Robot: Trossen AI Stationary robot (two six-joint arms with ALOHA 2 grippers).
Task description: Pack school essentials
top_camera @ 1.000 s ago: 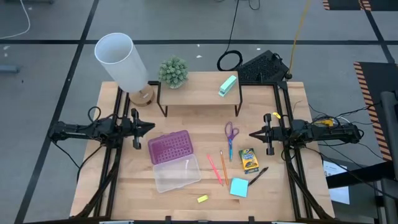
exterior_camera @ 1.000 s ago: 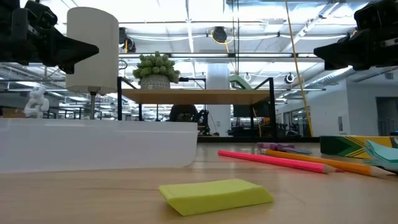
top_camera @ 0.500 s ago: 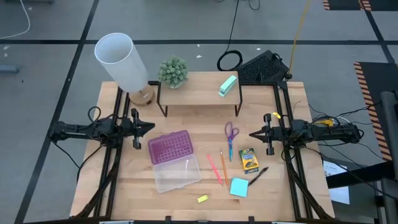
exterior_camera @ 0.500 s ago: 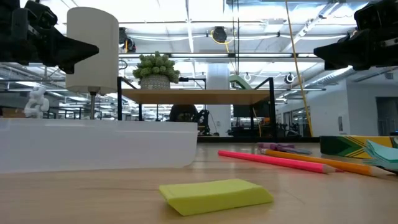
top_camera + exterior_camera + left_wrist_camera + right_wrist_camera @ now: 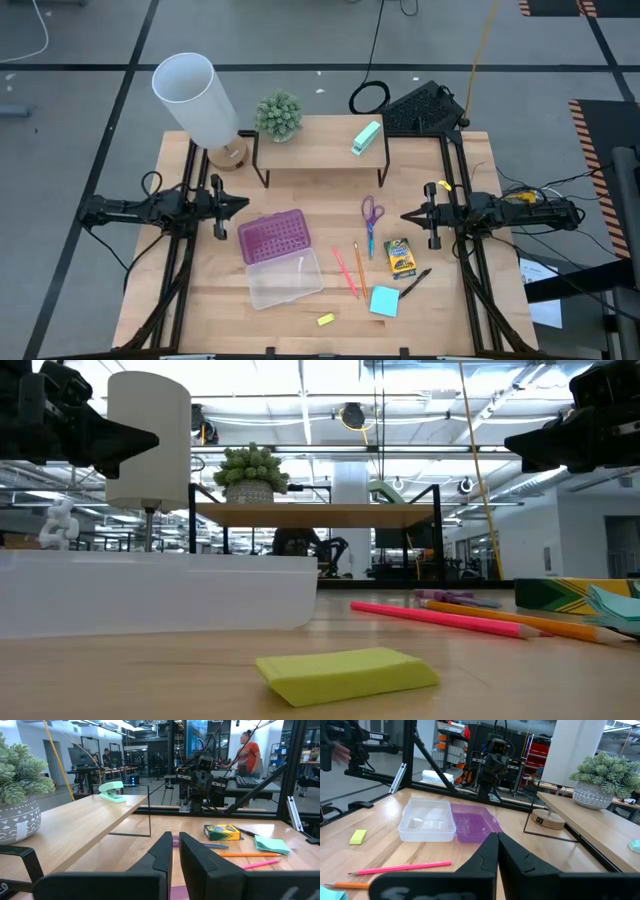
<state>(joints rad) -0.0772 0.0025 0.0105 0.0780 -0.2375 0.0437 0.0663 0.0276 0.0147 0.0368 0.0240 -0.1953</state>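
Both end effectors, left (image 5: 243, 204) and right (image 5: 407, 214), closed, idle beside open case (image 5: 283, 262); advisable first pick: scissors (image 5: 371, 222), nearest right.

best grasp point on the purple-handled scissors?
Probably the purple-handled scissors near the pivot, where handles meet the blue blades: they lie flat, pointing toward the table's front edge, so come straight down with fingers across the narrow width. The right gripper is nearest.

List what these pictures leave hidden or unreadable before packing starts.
- Black pen: low view misses it, cut off past the right edge.
- Clear case: low view, its frosted wall hides any contents.
- Crayon box: high view, label too small to read.
- Scissors: left wrist view, the left gripper covers the handles.
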